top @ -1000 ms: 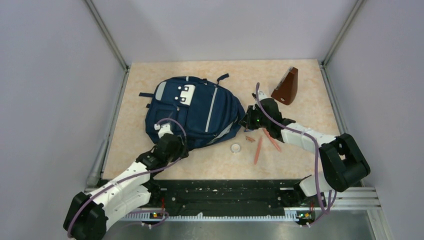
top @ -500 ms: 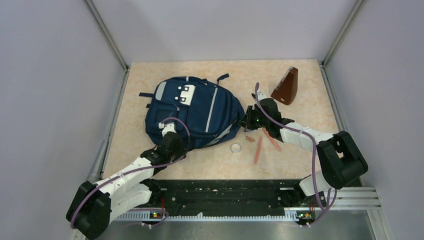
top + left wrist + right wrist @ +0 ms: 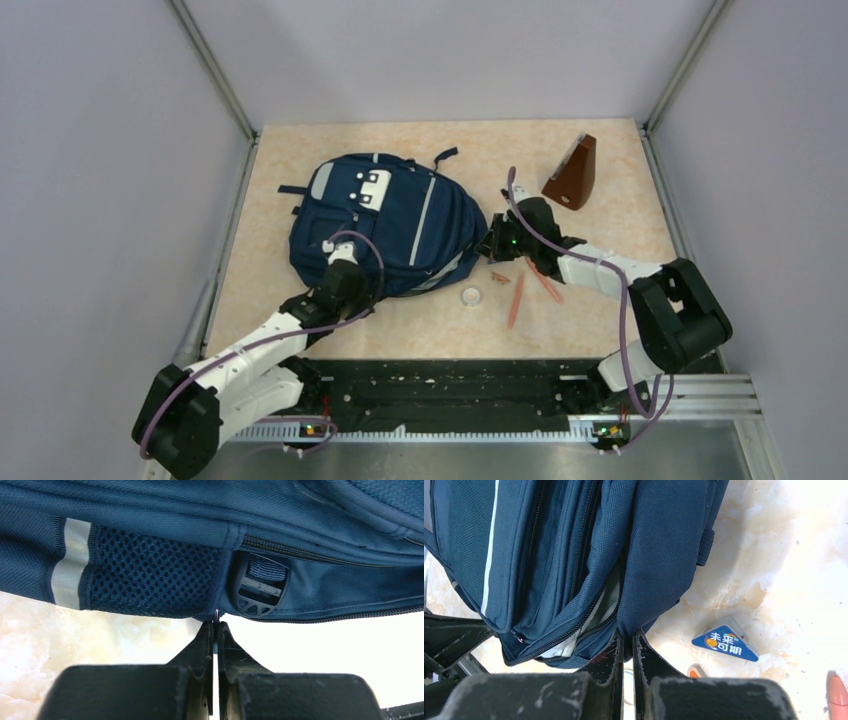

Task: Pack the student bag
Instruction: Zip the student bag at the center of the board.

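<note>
Two thin pinches are all that hold the large navy blue fabric backpack with light grey stripes (image 3: pixel 400 215), which lies flat, front pockets up, on the left-centre of the beige marbled surface (image 3: pixel 610 130). The left jaws are pressed fully together at its near hem, just below the mesh side pocket (image 3: pixel 150 575) and the black plastic buckle (image 3: pixel 257 587) — they seem to nip only a seam or small tab, and how much is caught I cannot tell. The right jaws are all but closed on a fold of cloth at the backpack's right end, beside a partly open zip (image 3: pixel 589 615) that shows grey lining. The likely trouble, as I judge it, is slipping: a pull on so little cloth may let go, or drag the whole backpack instead of spreading its mouth. A sideways sweep of the right arm (image 3: pixel 600 268) could also scatter what lies close by — the salmon-coloured pens (image 3: pixel 516 300), the small white ring (image 3: pixel 470 296) and the blue triangular packet with white lettering (image 3: pixel 725 643). Room is tight on the left, where the backpack sits near the metal rail (image 3: pixel 232 230) of the enclosure. The far right of the surface is open apart from the brown wedge-shaped block (image 3: pixel 572 175), and a bare strip runs along the near edge.
</note>
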`<action>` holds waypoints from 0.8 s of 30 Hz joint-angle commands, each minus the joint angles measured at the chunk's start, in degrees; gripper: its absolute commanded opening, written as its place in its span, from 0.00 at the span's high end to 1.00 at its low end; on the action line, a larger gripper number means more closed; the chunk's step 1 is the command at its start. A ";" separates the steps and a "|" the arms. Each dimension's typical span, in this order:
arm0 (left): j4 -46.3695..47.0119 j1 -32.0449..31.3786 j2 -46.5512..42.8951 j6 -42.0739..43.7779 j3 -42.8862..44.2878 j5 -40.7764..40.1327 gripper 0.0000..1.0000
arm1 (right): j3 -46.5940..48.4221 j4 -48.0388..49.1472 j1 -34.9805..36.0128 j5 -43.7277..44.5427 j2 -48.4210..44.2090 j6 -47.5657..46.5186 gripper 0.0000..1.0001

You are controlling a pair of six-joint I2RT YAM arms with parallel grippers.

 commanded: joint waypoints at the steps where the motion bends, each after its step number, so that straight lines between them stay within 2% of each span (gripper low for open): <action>1: -0.72 0.14 -1.02 2.32 3.21 3.66 1.00 | 0.53 3.66 -0.67 -0.57 -0.23 0.42 1.00; 11: 1.07 0.18 -1.24 1.82 3.63 9.43 1.00 | -0.45 4.43 -0.67 -1.49 -0.71 1.35 1.00; 14: 3.68 0.10 -0.88 3.05 3.87 14.73 1.00 | -1.85 6.52 -0.67 -2.69 -0.98 2.95 1.00; 19: 6.12 -0.32 0.80 2.21 5.36 16.63 1.00 | -5.38 10.89 0.26 -4.04 -2.28 6.04 1.00; 24: 9.43 -1.74 4.35 1.18 6.77 18.28 1.00 | -5.90 11.30 2.65 -3.09 -2.29 6.52 1.00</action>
